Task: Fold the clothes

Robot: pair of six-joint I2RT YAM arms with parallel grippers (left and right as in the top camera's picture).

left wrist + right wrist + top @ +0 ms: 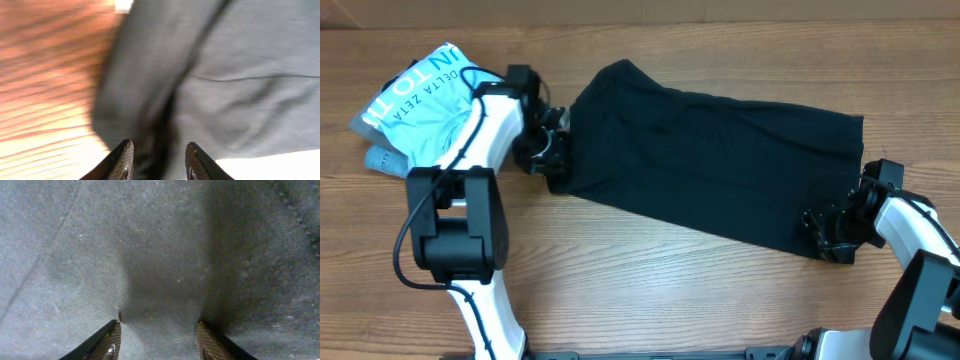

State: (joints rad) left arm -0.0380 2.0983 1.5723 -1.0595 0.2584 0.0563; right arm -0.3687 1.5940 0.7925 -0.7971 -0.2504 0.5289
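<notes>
Evidently soft, light and limp, the black garment (pixel 720 160) lies spread across the table (pixel 670 290), best taken at its edges, where the left gripper (pixel 552 150) at one end and the right gripper (pixel 830 232) at the opposite corner straddle cloth, jaws apart.
</notes>
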